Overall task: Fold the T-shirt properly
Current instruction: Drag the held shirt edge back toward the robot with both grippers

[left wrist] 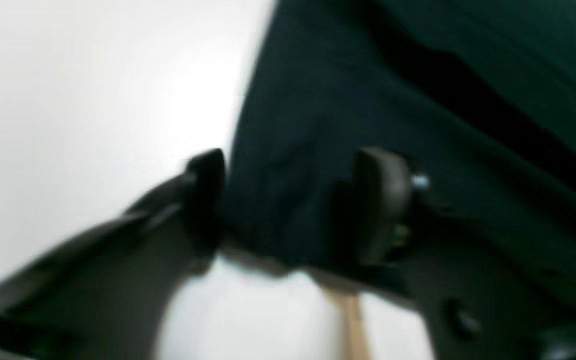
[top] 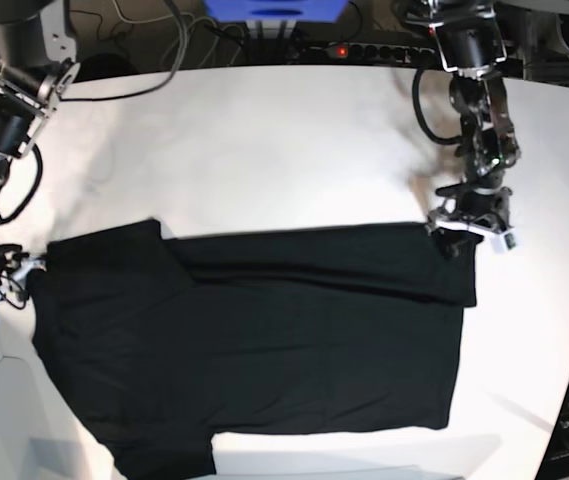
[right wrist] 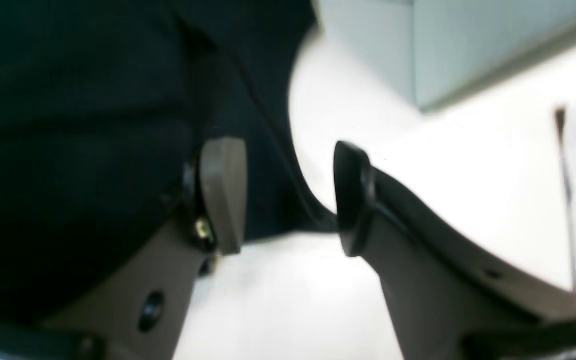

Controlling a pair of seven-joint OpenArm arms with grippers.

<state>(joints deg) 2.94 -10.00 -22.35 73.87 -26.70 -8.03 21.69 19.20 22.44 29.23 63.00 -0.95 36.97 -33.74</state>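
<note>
And here is the black T-shirt [top: 314, 340], spread wide across the white table [top: 284, 130], one long edge running from the left arm's side to the right arm's side! Part of the cloth near that edge lies doubled over, and a flap points outward close to the right gripper [right wrist: 288, 195].

Over to the left gripper [left wrist: 288, 200]: its fingers stand well apart, right at a corner of the shirt. Dark cloth fills the space between them in the left wrist view, one finger by the very edge, the other over the fabric. Is it gripping? The blurred picture does not settle that; no pinch can be made out.

Across to the right gripper, and those fingers are partly open! A pointed corner of the shirt reaches through the gap between them, with white table showing around it, and nothing is clamped. One finger is over the dark cloth, the other is just beside the tip; whether either touches cannot be told.

Beyond that corner, a pale, box-like object [right wrist: 448, 50] stands near the shirt in the right wrist view.
</note>
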